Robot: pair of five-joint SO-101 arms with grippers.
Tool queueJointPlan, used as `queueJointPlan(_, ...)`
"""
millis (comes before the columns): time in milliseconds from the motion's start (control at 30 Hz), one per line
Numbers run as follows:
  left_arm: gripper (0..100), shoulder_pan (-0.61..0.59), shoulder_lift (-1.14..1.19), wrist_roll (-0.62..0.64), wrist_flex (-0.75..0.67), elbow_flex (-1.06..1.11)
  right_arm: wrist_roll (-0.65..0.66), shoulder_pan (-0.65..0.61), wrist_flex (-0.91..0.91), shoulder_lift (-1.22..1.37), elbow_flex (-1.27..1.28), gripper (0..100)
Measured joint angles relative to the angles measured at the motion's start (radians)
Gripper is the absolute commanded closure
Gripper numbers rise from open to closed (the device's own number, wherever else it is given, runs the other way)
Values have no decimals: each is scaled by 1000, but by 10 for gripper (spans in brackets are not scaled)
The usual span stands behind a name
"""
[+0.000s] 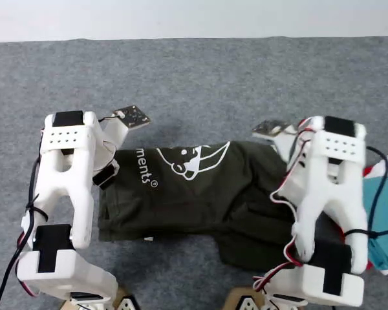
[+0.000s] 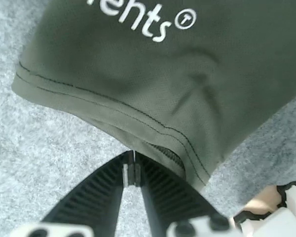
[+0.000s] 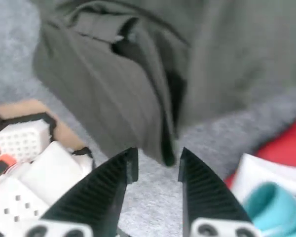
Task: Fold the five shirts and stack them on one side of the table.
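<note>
- the green shirt (image 1: 194,187) lies in the middle of the gray table (image 1: 181,77), between the two arms.
- its white letters and white drawing face up.
- the side of the shirt near the right arm (image 1: 330,194) is bunched up in thick folds, and part of it goes under that arm.
- the left arm (image 1: 71,187) stands over the other end of the shirt.
- the left claw (image 2: 133,170) is clenched, with its two black tips pressed together and nothing between them. it sits low over the table, just beside the shirt's sewn edge.
- the right claw (image 3: 157,165) is released, with a gap between its tips. a dark fold of the shirt comes down right to that gap.
- a pile of shirts (image 1: 385,200) in red, white and blue-green lies at the edge of the table, just beside the right arm.
</note>
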Motion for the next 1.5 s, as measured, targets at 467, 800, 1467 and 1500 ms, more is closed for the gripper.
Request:
queueJointPlan(467,992,0,0,0,0,0,31,35,-12,0,89,808)
queueJointPlan(800,992,17,0,0,-2,3,46,83,-61,9,89,808)
queueJointPlan(1467,992,14,0,0,-6,3,146,133,-110,124,91,971)
queueJointPlan(1500,992,14,0,0,-12,3,150,133,-110,124,91,976)
